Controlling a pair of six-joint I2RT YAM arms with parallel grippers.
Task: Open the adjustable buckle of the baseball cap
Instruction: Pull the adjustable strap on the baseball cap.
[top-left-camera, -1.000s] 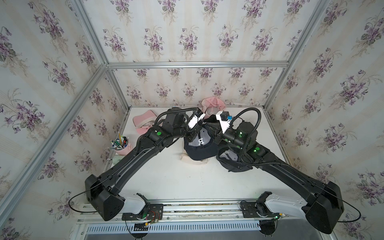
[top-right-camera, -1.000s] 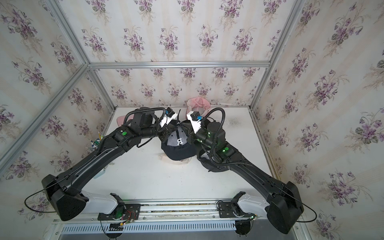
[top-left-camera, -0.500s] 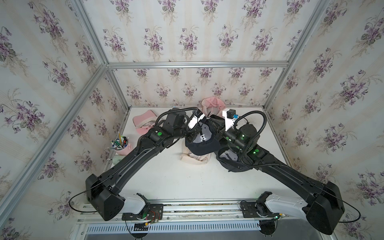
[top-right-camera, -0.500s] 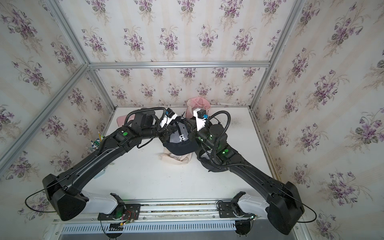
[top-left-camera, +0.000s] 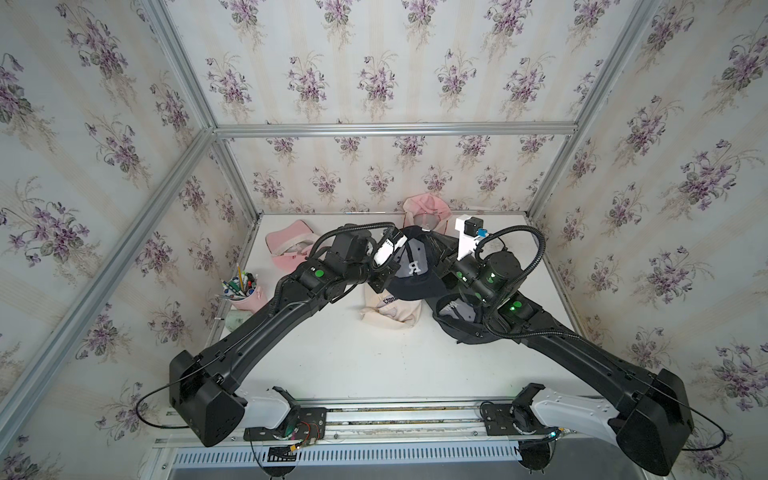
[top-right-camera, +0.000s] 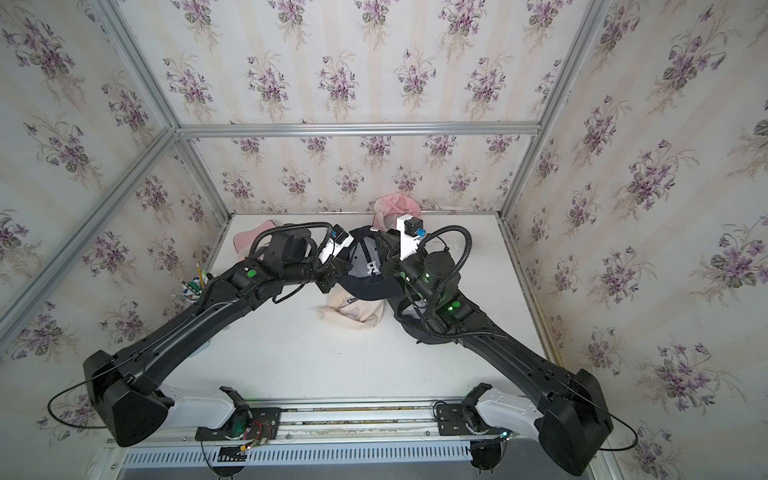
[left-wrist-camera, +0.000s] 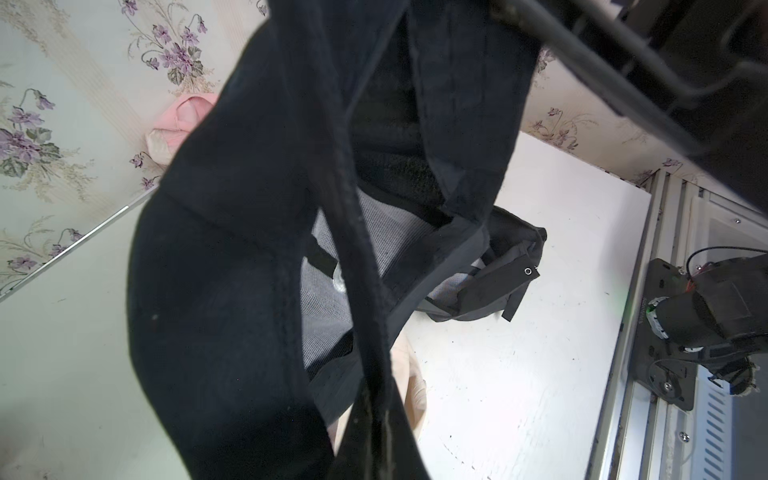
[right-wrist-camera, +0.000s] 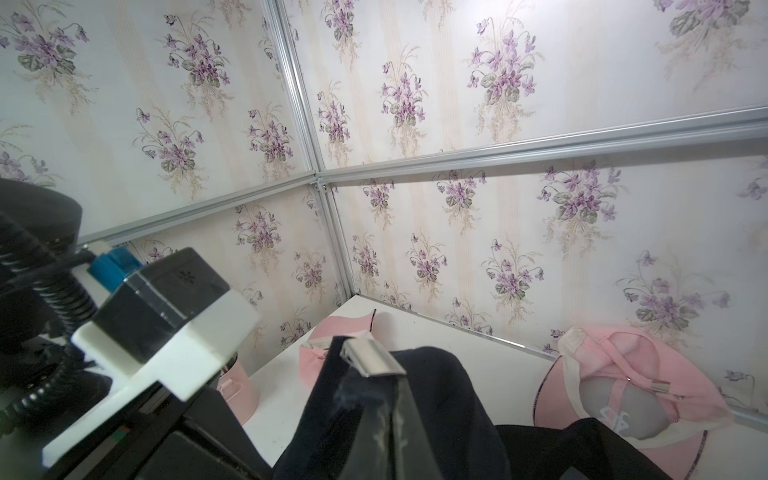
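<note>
The baseball cap (top-left-camera: 415, 270) is dark navy with a white letter stitched on its front panel and a curved brim. It hangs clear of the tabletop (top-left-camera: 374, 365), just above the cream cap (top-left-camera: 390, 313) that lies there, as both top views show (top-right-camera: 370, 270). Its open inside faces upward. Its long axis runs from the brim, which overlaps the cream cap, to the rear opening, which points away from the cream cap toward the back wall.

The left wrist view shows pale grey mesh lining inside the crown and a dark strap (left-wrist-camera: 361, 291) crossing it. The right wrist view shows the strap end rising to a silver metal buckle (right-wrist-camera: 372, 358).

The left arm (top-left-camera: 266, 328) has its jaws pressed together on the cap's edge. The right arm (top-left-camera: 582, 353) has its jaws pinching the strap just under the buckle.
</note>
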